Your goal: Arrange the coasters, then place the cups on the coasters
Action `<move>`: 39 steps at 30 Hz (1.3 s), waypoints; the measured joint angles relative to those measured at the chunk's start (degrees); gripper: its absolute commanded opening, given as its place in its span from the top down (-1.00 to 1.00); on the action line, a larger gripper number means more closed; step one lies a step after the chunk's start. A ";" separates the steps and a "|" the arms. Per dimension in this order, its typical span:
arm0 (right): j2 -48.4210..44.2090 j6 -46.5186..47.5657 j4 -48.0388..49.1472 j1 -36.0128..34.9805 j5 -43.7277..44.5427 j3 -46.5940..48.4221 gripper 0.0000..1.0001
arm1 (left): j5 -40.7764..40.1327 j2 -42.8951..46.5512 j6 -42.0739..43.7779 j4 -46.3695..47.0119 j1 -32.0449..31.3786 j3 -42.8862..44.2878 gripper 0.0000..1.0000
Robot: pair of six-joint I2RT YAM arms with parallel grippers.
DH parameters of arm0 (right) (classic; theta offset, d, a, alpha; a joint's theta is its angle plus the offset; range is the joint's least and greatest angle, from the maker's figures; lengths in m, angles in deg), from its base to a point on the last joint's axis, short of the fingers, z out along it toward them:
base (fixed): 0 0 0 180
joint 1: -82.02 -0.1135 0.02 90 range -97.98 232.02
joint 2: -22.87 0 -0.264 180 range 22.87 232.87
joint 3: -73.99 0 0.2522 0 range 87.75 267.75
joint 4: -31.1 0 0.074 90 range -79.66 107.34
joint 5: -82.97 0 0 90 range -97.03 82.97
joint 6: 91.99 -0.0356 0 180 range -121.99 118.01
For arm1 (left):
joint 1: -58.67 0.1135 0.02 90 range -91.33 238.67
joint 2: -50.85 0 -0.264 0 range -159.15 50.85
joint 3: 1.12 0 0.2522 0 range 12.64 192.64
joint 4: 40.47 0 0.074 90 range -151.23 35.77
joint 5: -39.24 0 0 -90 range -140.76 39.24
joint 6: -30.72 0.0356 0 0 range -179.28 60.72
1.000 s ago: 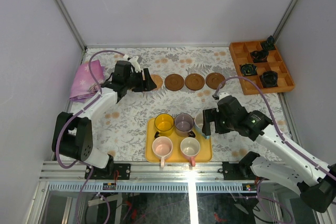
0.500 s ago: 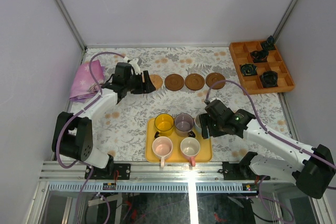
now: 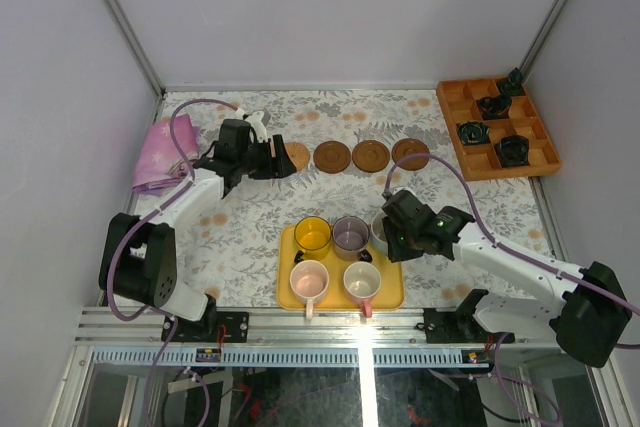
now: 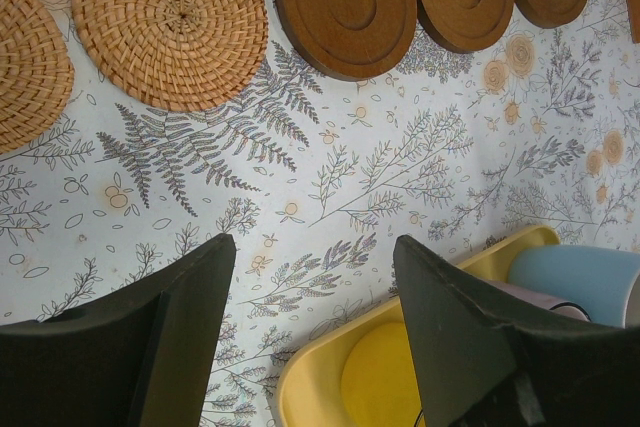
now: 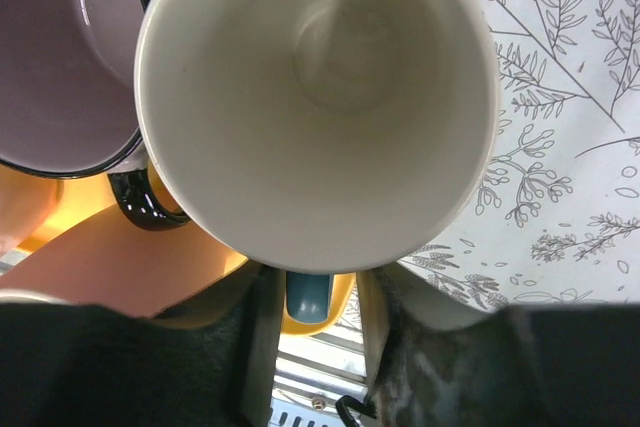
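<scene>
Now the right gripper is straddling the blue cup's handle at the tray's right edge — whether the fingers are pinching it, I cannot tell. The yellow cup, purple cup and pink cups are sitting on the tray. The left gripper is hanging open and empty near the coasters — all lying in a row beyond the tray.

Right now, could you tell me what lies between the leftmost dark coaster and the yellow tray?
Only bare floral tablecloth separates that dark coaster from the yellow tray, as the left wrist view shows.
</scene>
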 measured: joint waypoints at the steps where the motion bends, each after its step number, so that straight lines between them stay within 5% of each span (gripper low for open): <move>1: 0.24 -0.07 0.02 -0.04 0.02 0.00 0.73 | 0.00 0.00 0.00 0.00 0.00 0.00 -0.30; 4: 0.37 -0.11 0.48 -0.26 0.52 0.02 1.00 | 0.00 0.00 0.00 0.00 0.00 0.00 -0.30; 24: -0.37 -0.11 -9.62 -1.88 15.21 11.08 1.00 | -2.16 3.96 0.24 -0.68 0.00 -0.39 -0.32; 34: 2.32 5.20 -6.84 -1.29 29.14 15.13 1.00 | -4.17 3.67 0.52 -0.81 0.00 0.07 -0.33; 39: 6.84 10.60 0.11 6.58 28.41 16.55 1.00 | -4.55 1.51 0.07 -0.28 0.00 2.38 -0.33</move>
